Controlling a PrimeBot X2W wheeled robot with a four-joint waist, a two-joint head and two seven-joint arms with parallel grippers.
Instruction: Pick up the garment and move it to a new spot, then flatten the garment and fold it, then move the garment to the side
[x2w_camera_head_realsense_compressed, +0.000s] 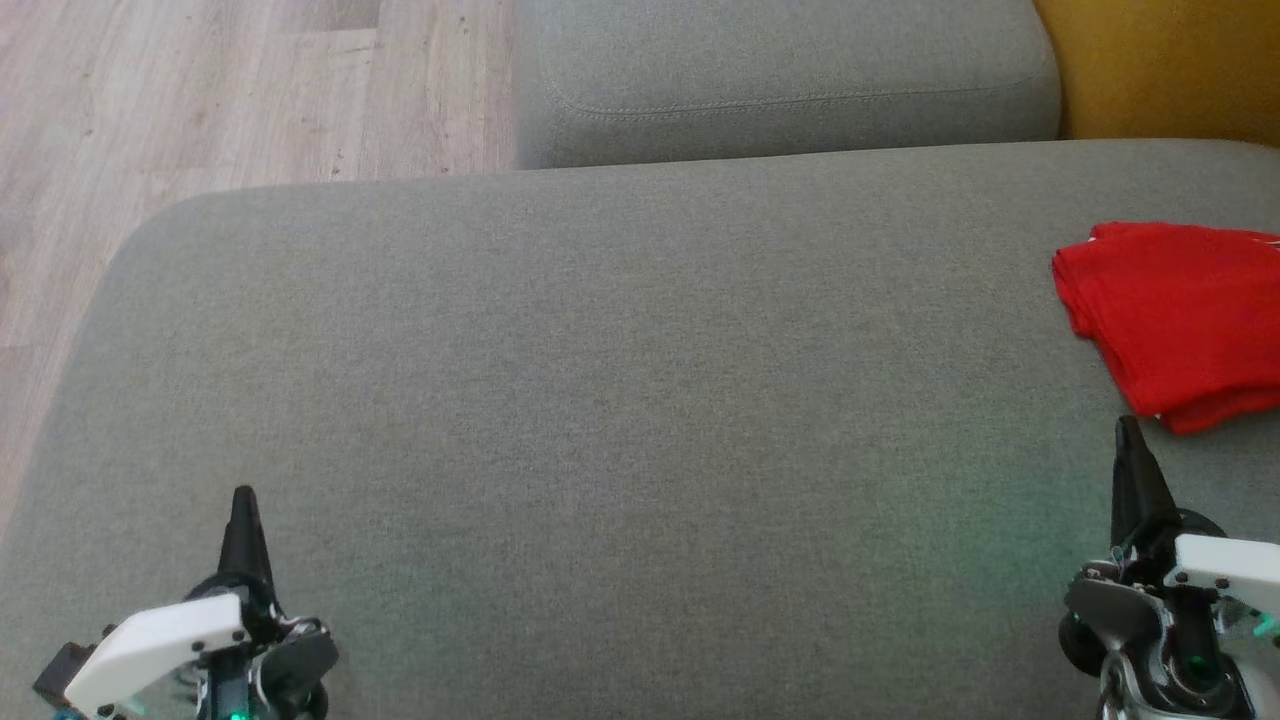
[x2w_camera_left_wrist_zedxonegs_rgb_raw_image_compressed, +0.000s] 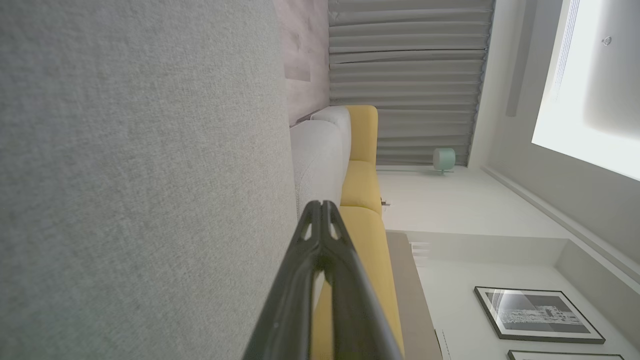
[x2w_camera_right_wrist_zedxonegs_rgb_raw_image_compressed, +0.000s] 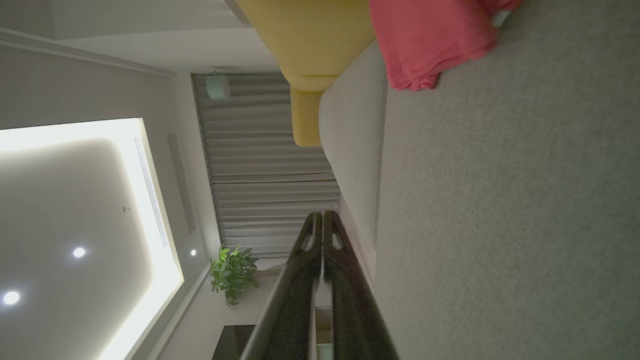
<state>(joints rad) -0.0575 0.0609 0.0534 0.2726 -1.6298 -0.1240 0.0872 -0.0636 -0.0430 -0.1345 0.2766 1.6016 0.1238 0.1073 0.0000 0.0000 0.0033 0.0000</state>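
The red garment (x2w_camera_head_realsense_compressed: 1180, 310) lies folded at the right edge of the frame on the grey cushion (x2w_camera_head_realsense_compressed: 600, 400), apparently already set aside; the left gripper (x2w_camera_head_realsense_compressed: 243, 505) at lower left and right gripper (x2w_camera_head_realsense_compressed: 1130, 435) at lower right have fingers pressed together, empty, parked clear of the cloth

Grey sofa cushion (x2w_camera_head_realsense_compressed: 600, 400) on pale wood floor (x2w_camera_head_realsense_compressed: 200, 90), yellow seat (x2w_camera_left_wrist_zedxonegs_rgb_raw_image_compressed: 362, 185) beside grey curtains (x2w_camera_left_wrist_zedxonegs_rgb_raw_image_compressed: 410, 75).

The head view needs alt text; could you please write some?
A folded red garment lies at the right edge of a grey cushion. The left tool and right tool, both shut, point up from the bottom corners.
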